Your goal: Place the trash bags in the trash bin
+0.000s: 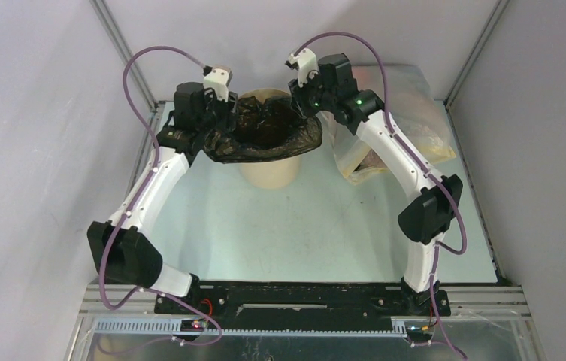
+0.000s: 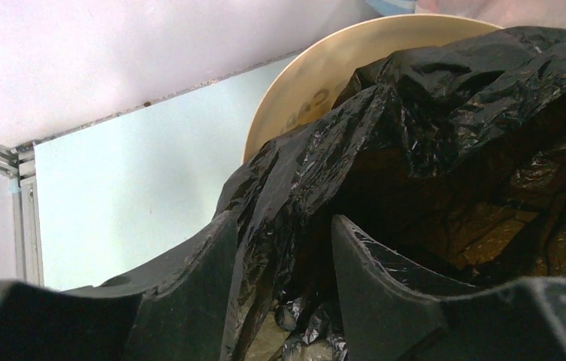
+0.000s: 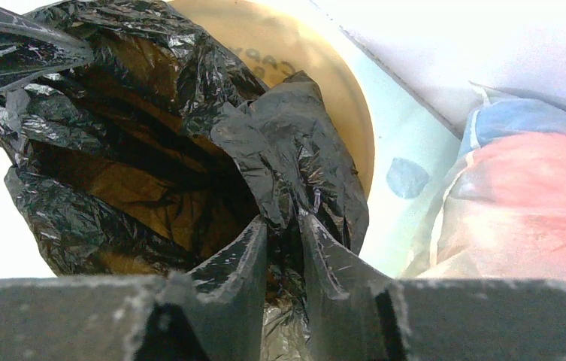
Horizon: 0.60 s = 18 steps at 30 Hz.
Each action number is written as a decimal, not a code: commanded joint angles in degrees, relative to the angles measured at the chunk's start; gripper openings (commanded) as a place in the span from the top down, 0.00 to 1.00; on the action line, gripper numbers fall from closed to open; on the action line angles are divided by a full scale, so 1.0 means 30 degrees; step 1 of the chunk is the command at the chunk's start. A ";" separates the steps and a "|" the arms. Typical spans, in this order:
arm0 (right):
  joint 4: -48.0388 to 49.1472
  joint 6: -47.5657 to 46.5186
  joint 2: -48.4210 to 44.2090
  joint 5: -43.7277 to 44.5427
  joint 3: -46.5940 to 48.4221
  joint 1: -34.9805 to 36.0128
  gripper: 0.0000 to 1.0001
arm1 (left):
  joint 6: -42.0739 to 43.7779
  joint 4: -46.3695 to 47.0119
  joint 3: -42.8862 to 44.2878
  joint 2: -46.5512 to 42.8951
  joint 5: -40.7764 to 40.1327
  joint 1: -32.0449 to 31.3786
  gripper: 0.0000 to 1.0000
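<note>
The bag (image 1: 268,129) was held spread over the bin (image 1: 268,173), far centre. Its left edge was between the left gripper's closing fingers and its right edge clenched in the right gripper (image 3: 283,229). A whitish bag (image 1: 407,131) lay just right.

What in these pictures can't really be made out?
- Top view: the inside of the trash bin, covered by the black bag.
- Both wrist views: the lettering on the bin wall, partly covered by bag folds.
- Right wrist view: the contents of the translucent bag, blurred and cut off by the edge.
</note>
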 commanded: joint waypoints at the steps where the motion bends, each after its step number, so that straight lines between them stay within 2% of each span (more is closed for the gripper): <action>1: 0.0576 0.0285 0.0385 -0.0011 0.1090 -0.0041 0.76 | 0.0645 0.0187 0.1222 0.0383 -0.0452 0.0110 0.48; 3: 0.0646 0.0359 0.0425 -0.0083 0.1119 -0.0099 0.84 | 0.0652 0.0158 0.1386 0.0603 -0.0913 0.0111 0.55; 6: 0.0774 0.0523 0.0497 -0.0134 0.1139 -0.0214 1.00 | 0.0516 0.0122 0.1734 0.0868 -0.1579 0.0122 0.81; 8: 0.0879 0.0752 0.0589 -0.0128 0.1214 -0.0325 1.00 | 0.0394 0.0126 0.1922 0.0951 -0.1942 0.0115 0.97; 10: 0.0917 0.1196 0.0683 -0.0165 0.1415 -0.0561 1.00 | 0.0253 0.0128 0.2075 0.1046 -0.2170 0.0136 1.00; 18: 0.1474 0.4281 0.1406 -0.1401 0.1990 -0.2478 1.00 | -0.1001 -0.0306 0.2943 0.1848 -0.3030 0.0621 1.00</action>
